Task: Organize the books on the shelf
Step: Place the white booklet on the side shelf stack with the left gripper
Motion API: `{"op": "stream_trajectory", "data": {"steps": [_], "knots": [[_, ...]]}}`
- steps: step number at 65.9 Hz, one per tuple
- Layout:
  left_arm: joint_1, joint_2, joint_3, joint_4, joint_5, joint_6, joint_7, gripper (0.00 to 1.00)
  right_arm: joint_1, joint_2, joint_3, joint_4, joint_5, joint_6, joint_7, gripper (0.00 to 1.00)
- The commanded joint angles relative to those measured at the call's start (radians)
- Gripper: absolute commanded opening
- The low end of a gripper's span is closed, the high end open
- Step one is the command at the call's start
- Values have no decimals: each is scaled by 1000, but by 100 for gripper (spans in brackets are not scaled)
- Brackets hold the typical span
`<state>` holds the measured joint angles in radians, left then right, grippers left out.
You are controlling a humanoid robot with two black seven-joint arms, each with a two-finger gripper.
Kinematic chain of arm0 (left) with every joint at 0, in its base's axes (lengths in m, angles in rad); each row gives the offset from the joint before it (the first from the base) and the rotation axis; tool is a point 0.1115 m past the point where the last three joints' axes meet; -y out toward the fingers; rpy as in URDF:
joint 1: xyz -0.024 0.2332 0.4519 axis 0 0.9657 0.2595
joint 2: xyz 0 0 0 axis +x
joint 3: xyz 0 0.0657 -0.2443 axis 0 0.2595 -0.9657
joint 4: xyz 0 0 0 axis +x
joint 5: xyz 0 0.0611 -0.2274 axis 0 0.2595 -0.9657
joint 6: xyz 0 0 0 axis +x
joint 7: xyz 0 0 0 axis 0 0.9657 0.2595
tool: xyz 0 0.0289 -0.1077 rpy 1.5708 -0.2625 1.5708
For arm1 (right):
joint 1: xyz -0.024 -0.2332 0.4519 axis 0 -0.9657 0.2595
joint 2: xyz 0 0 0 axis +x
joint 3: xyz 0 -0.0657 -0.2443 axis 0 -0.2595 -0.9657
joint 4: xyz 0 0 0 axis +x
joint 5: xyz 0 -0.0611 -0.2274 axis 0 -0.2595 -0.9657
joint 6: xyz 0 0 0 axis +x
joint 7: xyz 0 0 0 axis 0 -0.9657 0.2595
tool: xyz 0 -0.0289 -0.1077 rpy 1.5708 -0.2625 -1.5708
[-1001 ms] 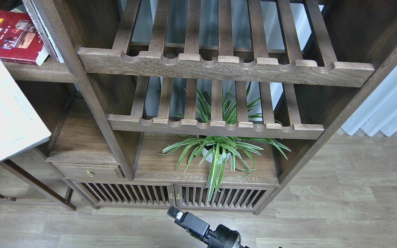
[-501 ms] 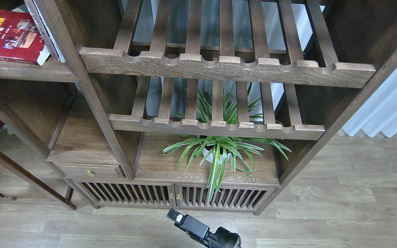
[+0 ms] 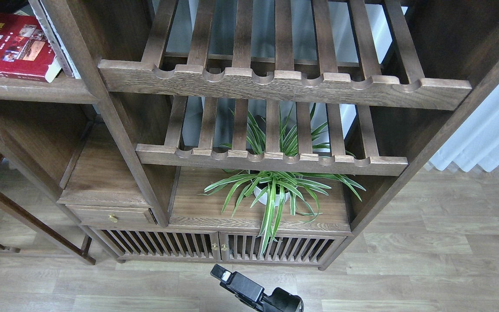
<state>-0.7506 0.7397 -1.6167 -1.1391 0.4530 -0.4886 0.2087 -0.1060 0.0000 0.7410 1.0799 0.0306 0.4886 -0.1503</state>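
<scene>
Bottom centre of frame: one of my arms ends in a gripper (image 3: 220,274), dark and seen end-on over the floor (image 3: 427,268); fingers not separable, so I cannot tell if apart or together. Cannot tell which arm it is. The other gripper is out of frame.

Mid frame: plant (image 3: 275,190) in a white pot on the cabinet top, below two slatted racks (image 3: 275,84).

Upper left: red book (image 3: 11,45) lies flat on the shelf (image 3: 37,89), beside a pale upright book (image 3: 59,41) against the post.
</scene>
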Motion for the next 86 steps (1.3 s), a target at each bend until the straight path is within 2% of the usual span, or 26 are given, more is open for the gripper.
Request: {"op": "stream_trajectory", "data": {"steps": [1,3,19,42,45,51,52,56,64,86], "knots": [[-96,-28,78,70,12,0,-2,6,-1,0,0,0,0,0,0,100],[-176,-46,142,131,12,0,-3,6,-1,0,0,0,0,0,0,100],[-334,-100,262,329,9,0,-11,7,-1,0,-2,0,0,0,2,100],[-336,-148,310,341,-31,0,-20,9,0,0,1,0,2,0,5,100],[-329,-152,313,340,-56,0,-14,15,0,0,1,0,2,0,3,100],[-317,-152,327,335,-86,0,-11,43,0,0,1,0,2,0,3,100],[-306,-146,324,332,-97,0,-11,51,0,0,1,0,2,0,3,100],[-279,-135,313,323,-111,0,-11,59,0,0,1,0,2,0,3,100],[-237,-102,304,294,-172,0,-11,66,0,0,1,-1,2,0,3,100],[-168,-54,290,288,-346,0,-17,67,0,0,3,-1,2,0,9,100]]}}
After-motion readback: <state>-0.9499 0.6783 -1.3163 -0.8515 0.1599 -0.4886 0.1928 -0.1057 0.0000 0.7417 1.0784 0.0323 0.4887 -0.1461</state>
